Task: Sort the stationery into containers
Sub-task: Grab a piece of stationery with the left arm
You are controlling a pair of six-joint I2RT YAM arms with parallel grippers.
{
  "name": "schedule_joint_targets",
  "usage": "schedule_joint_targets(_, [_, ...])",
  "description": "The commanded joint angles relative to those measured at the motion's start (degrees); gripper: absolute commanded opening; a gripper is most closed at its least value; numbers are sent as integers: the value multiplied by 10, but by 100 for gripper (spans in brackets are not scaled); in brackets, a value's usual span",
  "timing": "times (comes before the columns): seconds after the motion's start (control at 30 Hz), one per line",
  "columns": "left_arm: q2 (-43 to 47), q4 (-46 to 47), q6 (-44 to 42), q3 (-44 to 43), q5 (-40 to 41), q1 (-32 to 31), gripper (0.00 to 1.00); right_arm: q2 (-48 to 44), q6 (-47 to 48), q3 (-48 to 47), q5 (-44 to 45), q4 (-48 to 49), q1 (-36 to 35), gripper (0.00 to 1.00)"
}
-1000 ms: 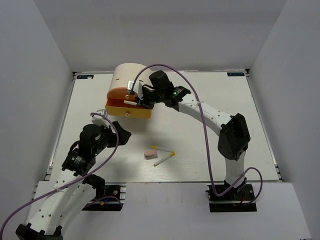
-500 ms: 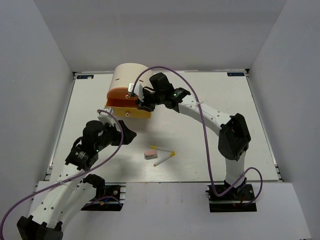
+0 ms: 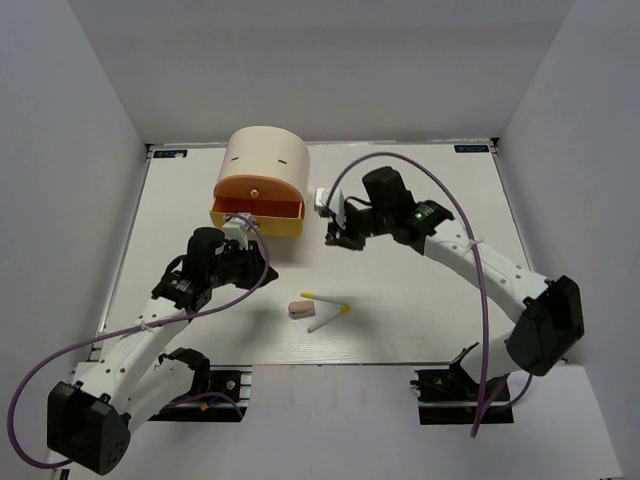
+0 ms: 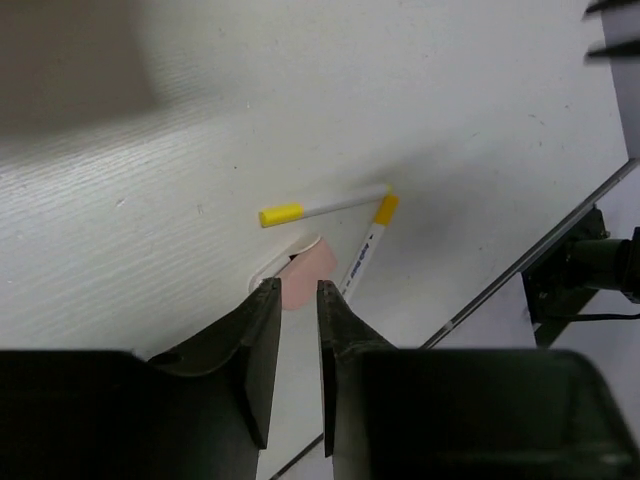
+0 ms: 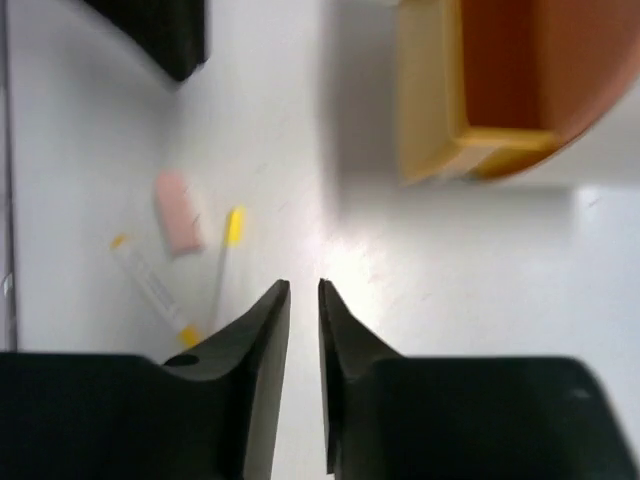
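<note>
Near the table's front middle lie a pinkish mini stapler and two thin white pens with yellow tips (image 3: 325, 298) (image 3: 328, 319). The cream chest (image 3: 265, 160) stands at the back left, its yellow drawer (image 3: 257, 212) pulled out under the closed orange drawer (image 3: 255, 187). My left gripper (image 3: 262, 272) hovers left of the stapler (image 4: 305, 275), jaws nearly together and empty (image 4: 298, 288). My right gripper (image 3: 335, 235) hangs right of the yellow drawer (image 5: 430, 100), a narrow empty gap between its jaws (image 5: 304, 285). The right wrist view also shows the stapler (image 5: 178, 210) and a pen (image 5: 225, 265).
Grey walls close in the white table (image 3: 420, 290) on three sides. The right arm's purple cable (image 3: 470, 260) loops above the table's right half. The left arm's elbow (image 3: 150, 330) sits by the left front edge.
The right gripper pulled back from the yellow drawer, right and toward the front; the drawer stays out. The left arm swung toward the stapler and its jaws narrowed from wide open.
</note>
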State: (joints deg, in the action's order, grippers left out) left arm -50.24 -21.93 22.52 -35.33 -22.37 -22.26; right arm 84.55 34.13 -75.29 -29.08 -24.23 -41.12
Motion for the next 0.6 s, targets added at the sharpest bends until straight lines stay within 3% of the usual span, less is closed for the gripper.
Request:
schedule_joint_targets(0.0, [-11, 27, -16, -27, -33, -2, 33, -34, 26, 82, -40, -63, 2, 26])
schedule_joint_targets(0.03, [-16, 27, -16, -27, -39, -8, 39, -41, 43, 117, -41, -73, 1, 31])
schedule_joint_targets(0.07, [-23, 27, -16, -32, -39, -8, 51, -47, 46, 149, -37, -72, -1, 37])
schedule_joint_targets(0.1, [-30, 18, -21, -33, -39, -15, 56, -52, 56, 165, -35, -70, -2, 45])
schedule_joint_targets(0.2, [-48, -7, -21, -45, -33, -28, 64, -47, 54, 206, -31, -56, -11, 54])
schedule_joint_targets(0.43, [-22, -63, -41, -99, -22, -68, 64, 50, 20, 165, -33, -44, -13, 54])
schedule_joint_targets(0.5, [-21, -63, -46, -99, -29, -83, 58, 73, -13, 140, -25, -54, 3, 50])
schedule_joint_targets(0.53, [-21, -58, -46, -99, -36, -88, 49, 76, -20, 133, -21, -57, 5, 47])
schedule_joint_targets(0.57, [-31, -58, -46, -105, -44, -102, 47, 79, -29, 126, -20, -59, 12, 39])
